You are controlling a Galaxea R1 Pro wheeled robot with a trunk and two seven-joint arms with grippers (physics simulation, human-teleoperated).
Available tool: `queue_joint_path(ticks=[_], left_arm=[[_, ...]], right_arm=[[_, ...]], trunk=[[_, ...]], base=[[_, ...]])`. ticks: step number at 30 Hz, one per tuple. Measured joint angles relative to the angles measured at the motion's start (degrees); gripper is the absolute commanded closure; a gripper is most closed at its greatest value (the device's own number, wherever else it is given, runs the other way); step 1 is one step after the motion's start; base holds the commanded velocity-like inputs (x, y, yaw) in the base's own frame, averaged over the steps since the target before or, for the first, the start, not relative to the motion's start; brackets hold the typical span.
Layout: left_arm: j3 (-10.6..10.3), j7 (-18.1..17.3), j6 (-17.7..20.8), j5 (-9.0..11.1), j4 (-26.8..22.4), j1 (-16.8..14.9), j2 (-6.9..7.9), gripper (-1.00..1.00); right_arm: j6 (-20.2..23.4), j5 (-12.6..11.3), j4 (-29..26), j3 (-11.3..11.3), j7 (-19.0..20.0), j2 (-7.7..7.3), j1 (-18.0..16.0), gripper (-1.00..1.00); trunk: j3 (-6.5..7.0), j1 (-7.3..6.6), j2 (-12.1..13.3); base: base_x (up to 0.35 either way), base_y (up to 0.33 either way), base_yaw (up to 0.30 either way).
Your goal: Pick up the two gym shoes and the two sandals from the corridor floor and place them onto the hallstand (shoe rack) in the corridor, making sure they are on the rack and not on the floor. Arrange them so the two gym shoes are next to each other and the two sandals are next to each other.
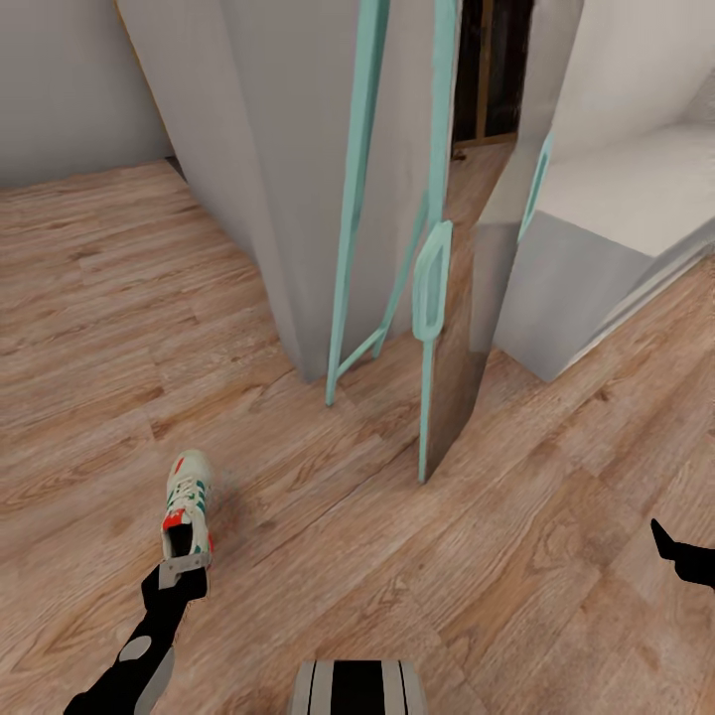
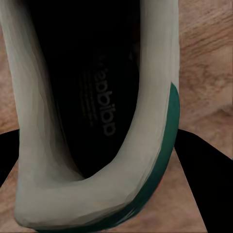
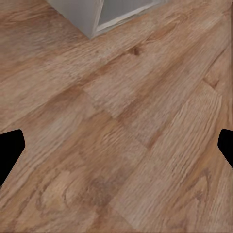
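Note:
One gym shoe (image 1: 187,508), cream with green stripes and a red-orange tongue, sits toe-away on the corridor floor (image 1: 89,328) at the lower left. My left gripper (image 1: 184,571) is at its heel. In the left wrist view the shoe's heel and dark opening (image 2: 97,111) sit between the black fingers (image 2: 204,170), which touch both sides, so the left gripper (image 2: 104,194) is shut on it. My right gripper (image 1: 685,556) hangs open over bare planks, as the right wrist view also shows (image 3: 116,145). The pale grey hallstand (image 1: 616,199) stands at the right. The sandals are out of view.
A teal-framed glass door stands open between a tall grey panel (image 1: 248,149) and the hallstand, its foot on the floor mid-view. My base (image 1: 357,687) shows at the bottom edge. A grey corner of the unit (image 3: 82,14) appears in the right wrist view.

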Motion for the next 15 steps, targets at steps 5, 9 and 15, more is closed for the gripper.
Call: queue_joint_path(ticks=[5, 9, 15], left_arm=[[1.19, -0.23, -0.02, -0.22, -1.09, 0.0, 0.22, 1.0], [1.26, -0.26, 0.05, -0.58, -4.27, -0.02, 0.18, 1.0], [1.12, -0.2, 0.15, -0.78, -5.87, -0.01, 0.15, 1.0]], right_arm=[[0.0, 0.0, 0.0, 0.0, 0.0, -0.01, 0.0, -1.0], [0.0, 0.0, 0.0, 0.0, 0.0, 0.0, -0.02, -1.0], [0.0, 0.0, 0.0, -0.01, 0.0, -0.01, 0.0, -1.0]], trunk=[[1.56, -0.13, 0.07], [2.8, -0.23, 0.12], [4.67, -0.39, 0.2]], base=[[0.0, 0.0, 0.0], [0.0, 0.0, 0.0], [0.0, 0.0, 0.0]])
